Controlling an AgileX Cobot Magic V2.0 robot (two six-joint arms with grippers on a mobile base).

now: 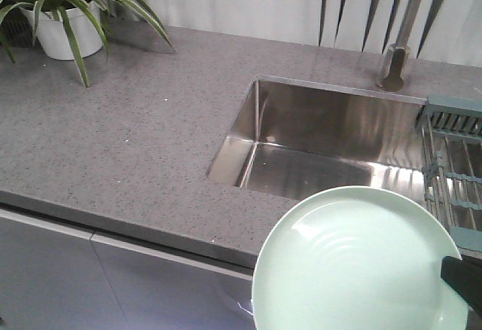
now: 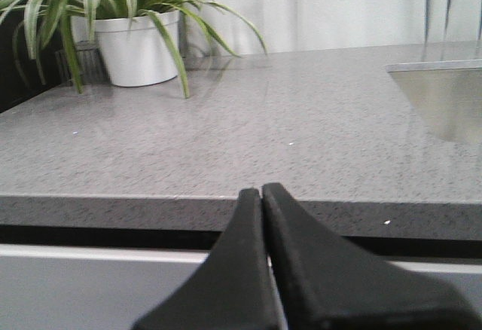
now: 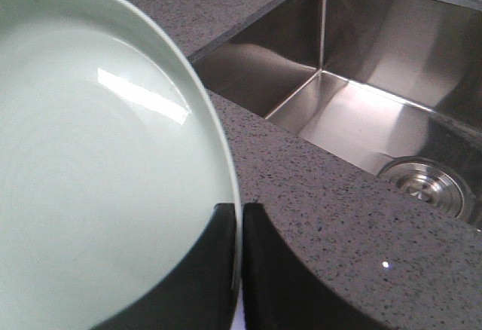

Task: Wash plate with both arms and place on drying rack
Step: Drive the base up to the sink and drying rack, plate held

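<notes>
Plate [image 1: 354,262]: pale mint green, held in the air at the front edge of the countertop [image 1: 113,134], just before the front rim of the sink [image 1: 331,134], upper face towards the front camera.
Right gripper [image 3: 239,221]: fingers pinching the plate's rim, one on each face, at its right side.
Left gripper [image 2: 262,194]: fingers pressed together, nothing between; low before the countertop's front edge, well left of the sink.
Drying rack [image 1: 452,157]: across the sink's right end, steel rods and grey-green bars, apart from the plate.
Faucet [image 1: 397,59]: at the sink's back rim.
Potted plant [image 1: 64,13]: countertop's back left corner.
</notes>
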